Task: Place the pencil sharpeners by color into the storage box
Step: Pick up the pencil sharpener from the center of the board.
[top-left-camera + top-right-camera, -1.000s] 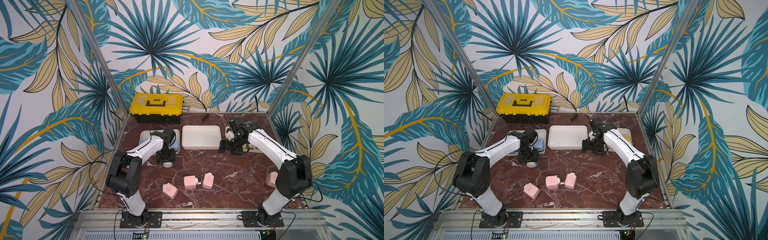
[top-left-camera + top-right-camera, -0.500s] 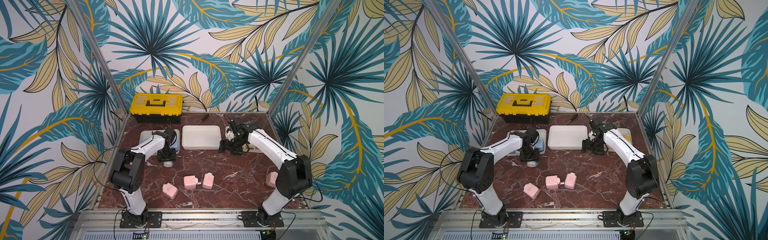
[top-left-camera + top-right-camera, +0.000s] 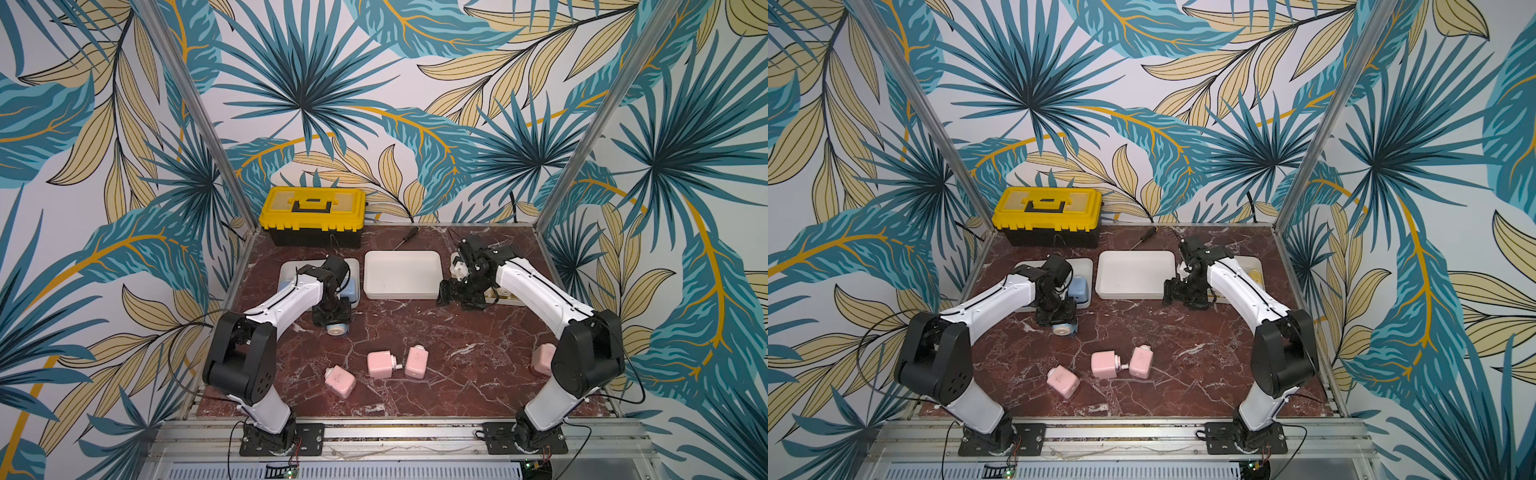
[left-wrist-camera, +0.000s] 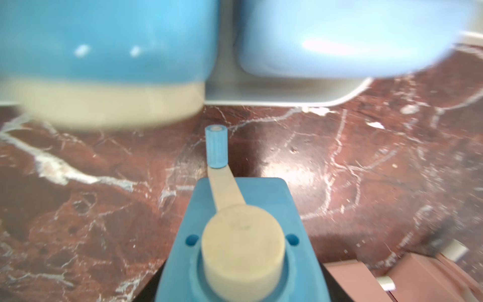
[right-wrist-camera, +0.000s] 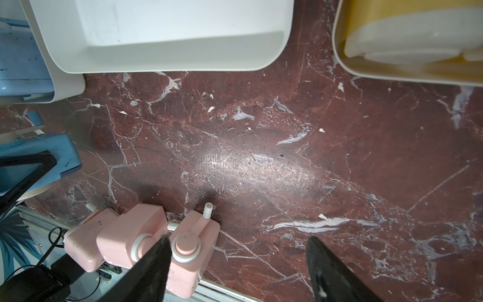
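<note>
Walls [image 3: 415, 83]: white, teal and yellow palm-leaf print. Table [image 3: 478, 332]: dark red marble, white veins. Toolbox [image 3: 312, 208]: yellow lid, black base and handle. Trays [image 3: 402, 274]: white. Sharpeners on table: four pink [image 3: 380, 364], white knobs; one blue [image 4: 243, 235], cream crank and cap. Arms [image 3: 291, 301]: white with black joints.

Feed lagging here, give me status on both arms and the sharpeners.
Left gripper closed on blue plastic sharpener by left white tray. Right gripper open, empty. Four pink sharpeners on table, nothing blocking.
</note>
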